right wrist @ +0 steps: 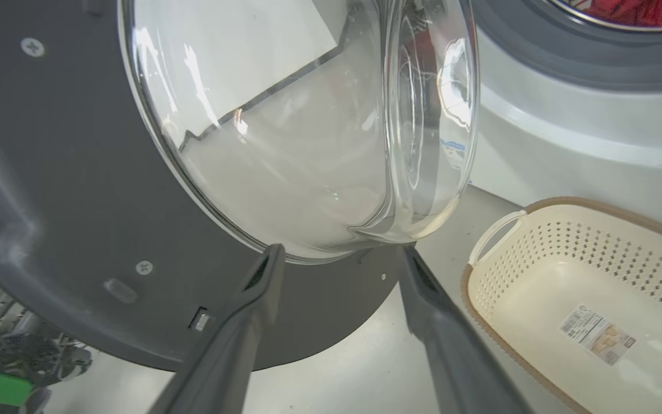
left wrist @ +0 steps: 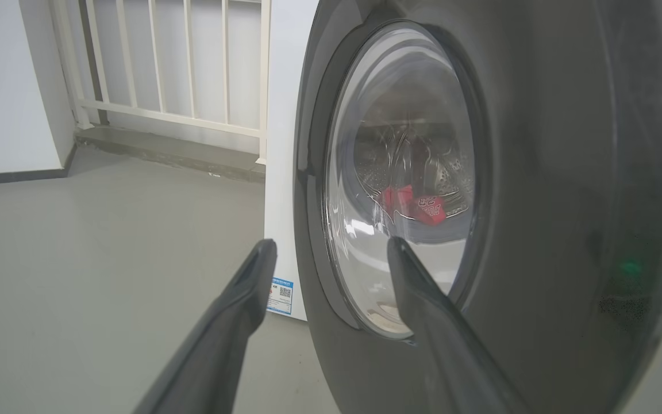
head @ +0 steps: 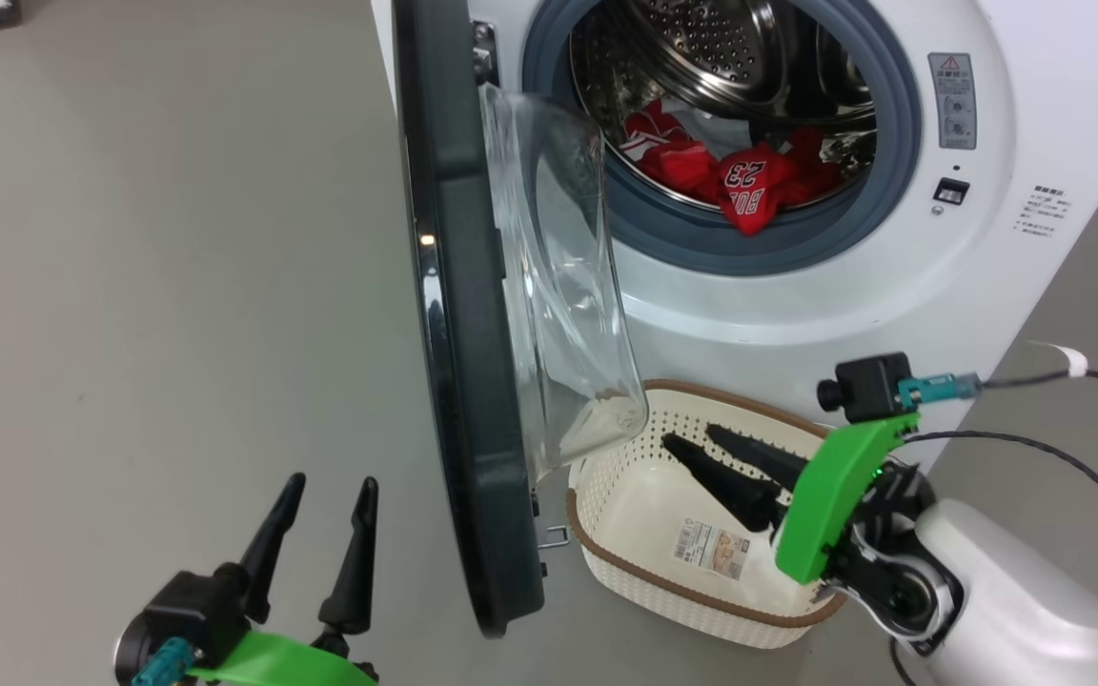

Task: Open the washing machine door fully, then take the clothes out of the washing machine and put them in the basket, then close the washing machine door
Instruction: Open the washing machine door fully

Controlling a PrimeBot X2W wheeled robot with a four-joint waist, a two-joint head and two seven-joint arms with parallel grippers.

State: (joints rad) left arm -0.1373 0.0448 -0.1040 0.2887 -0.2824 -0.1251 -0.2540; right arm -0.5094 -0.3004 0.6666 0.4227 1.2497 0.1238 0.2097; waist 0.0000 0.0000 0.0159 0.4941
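- Finding door (head: 458, 381) swung out roughly square to washer (head: 797, 305) front, edge-on in head view, glass bowl bulging rightward.
- Placing clothes (head: 749, 181) low in the drum, a red heap at the front lip, long axis running side to side across the opening; none in basket yet.
- Noting basket (head: 606, 562) on the floor under the opening, empty but for a label, just beside door's lower edge.
- Reading right tool (head: 690, 436) as spread, nothing between its fingers, hovering over basket, tips aimed at the glass bowl and near it.
- Reading left tool (head: 333, 482) as spread and empty too, low on door's outer side, apart from the rim.
- Judging right tool the nearer one: clothes lie up and ahead of it with a free path, while door stands between left tool and drum.
- Judging door maybe short of fully open; pushing it wider would suit right tool, on the inner face.
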